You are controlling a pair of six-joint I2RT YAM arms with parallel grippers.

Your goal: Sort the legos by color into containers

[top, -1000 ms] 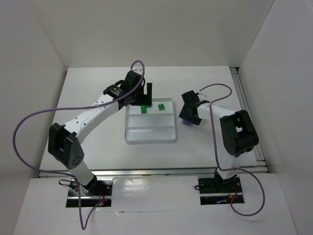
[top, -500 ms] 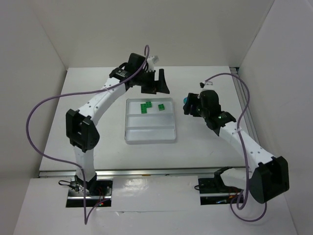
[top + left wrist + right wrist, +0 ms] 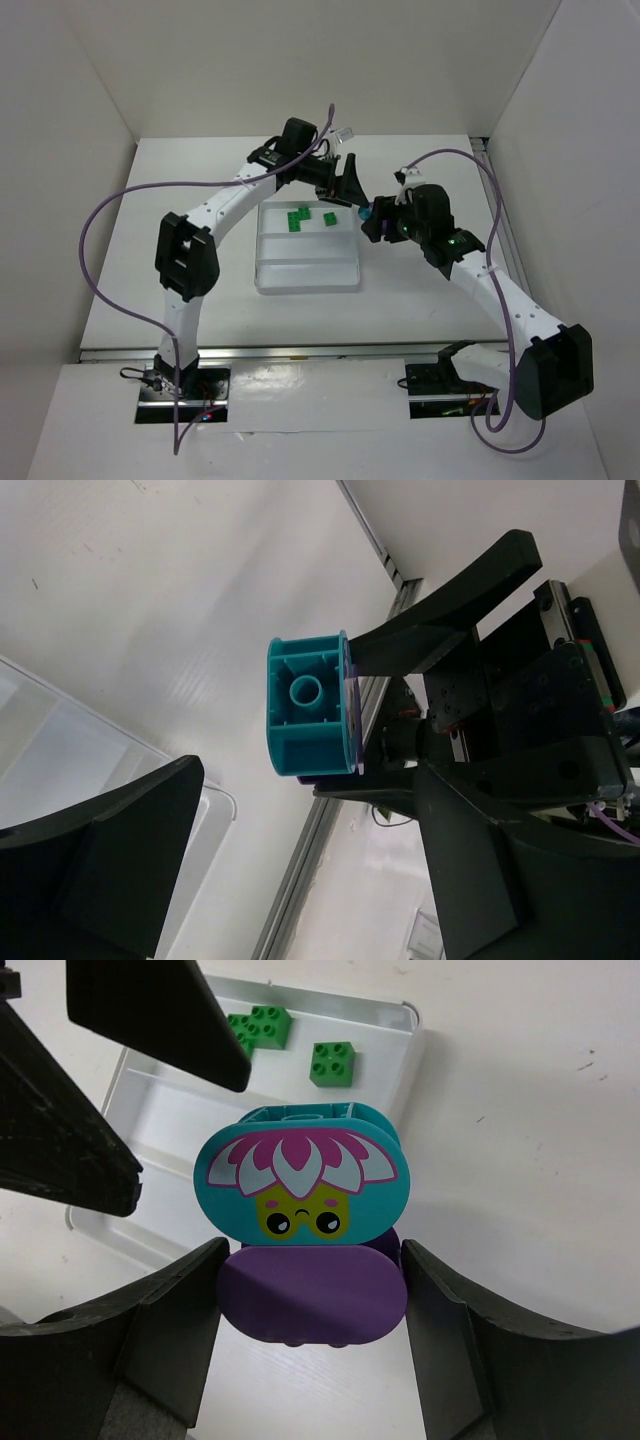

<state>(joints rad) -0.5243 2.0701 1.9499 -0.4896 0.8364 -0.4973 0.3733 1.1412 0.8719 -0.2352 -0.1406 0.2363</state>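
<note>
My right gripper (image 3: 312, 1260) is shut on the purple base of the teal-and-lilac piece (image 3: 300, 1185), whose teal top has a flower face. It holds the piece in the air just off the right edge of the clear tray (image 3: 306, 272). My left gripper (image 3: 348, 193) is open and empty right beside that piece (image 3: 366, 213). In the left wrist view the piece's teal underside (image 3: 308, 705) hangs just beyond my open left gripper (image 3: 320, 830). Green legos (image 3: 297, 218) (image 3: 327, 220) lie in the tray's far compartment and also show in the right wrist view (image 3: 262, 1025) (image 3: 333, 1063).
The tray's near compartment (image 3: 305, 272) holds nothing. A metal rail (image 3: 497, 230) runs along the table's right edge. White walls close in the back and both sides. Purple cables loop off both arms.
The left gripper has swung right to the tray's far right corner. The right gripper has lifted the teal-and-lilac piece to meet it.
</note>
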